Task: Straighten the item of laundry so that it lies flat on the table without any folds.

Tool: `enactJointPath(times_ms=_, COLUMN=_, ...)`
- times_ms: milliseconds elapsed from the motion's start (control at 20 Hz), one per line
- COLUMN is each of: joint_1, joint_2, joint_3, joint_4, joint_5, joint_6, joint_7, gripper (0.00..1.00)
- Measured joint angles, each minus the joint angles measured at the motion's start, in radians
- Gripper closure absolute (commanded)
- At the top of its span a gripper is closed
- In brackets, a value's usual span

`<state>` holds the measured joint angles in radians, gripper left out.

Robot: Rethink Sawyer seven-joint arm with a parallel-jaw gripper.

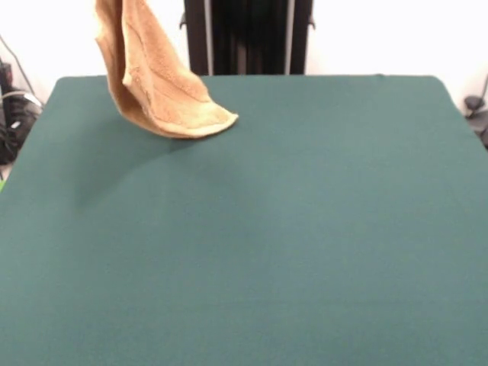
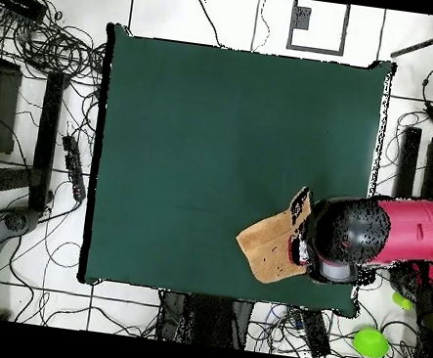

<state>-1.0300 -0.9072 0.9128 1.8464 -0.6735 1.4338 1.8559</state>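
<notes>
The table [image 1: 305,229] is the largest thing here, a broad rectangle of plain dark green cloth that fills most of the front view. In the overhead view the floor [image 2: 213,14] around it is pale tile, strewn with black cables [image 2: 56,42], and a bright green ball-like object [image 2: 371,341] lies near the arm's side of the table.

The arm [image 2: 391,235] reaches in over the table's edge from the right of the overhead view, its red shell ending in a rounded black head that sits above the corner nearest the robot. In the front view the black pedestal [image 1: 248,36] stands behind the far edge.

The towel [image 1: 152,76] hangs lifted in the air, orange-tan and draped in long folds, over the far left part of the table in the front view. Its top runs out of the picture's upper edge, and its lower edge curls out to the right, just above the cloth or brushing it; I cannot tell which. In the overhead view it shows just beside the arm's head.

The gripper is partly hidden under the arm's head, and the jaws are closed on the towel.
</notes>
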Motion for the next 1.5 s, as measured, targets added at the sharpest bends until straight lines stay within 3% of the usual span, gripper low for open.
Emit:
enactJointPath(times_ms=300, joint_1=0.012, joint_2=0.000, joint_3=0.001, joint_4=-0.020, joint_5=-0.041, joint_6=-0.019, joint_7=-0.029, gripper=1.00)
enactJointPath(times_ms=600, joint_1=0.032, joint_2=0.003, joint_3=0.002, joint_4=-0.037, joint_5=-0.130, joint_6=-0.130, joint_7=-0.029, gripper=1.00)
enactJointPath(times_ms=650, joint_1=0.039, joint_2=0.003, joint_3=0.003, joint_4=-0.040, joint_5=-0.171, joint_6=-0.203, joint_7=-0.029, gripper=0.00)
enactJointPath(times_ms=1000, joint_1=0.057, joint_2=0.003, joint_3=0.003, joint_4=-0.051, joint_5=-0.222, joint_6=-0.294, joint_7=-0.029, gripper=0.00)
enactJointPath(times_ms=1500, joint_1=0.086, joint_2=0.003, joint_3=0.007, joint_4=-0.092, joint_5=-0.281, joint_6=-0.307, joint_7=-0.094, gripper=0.00)
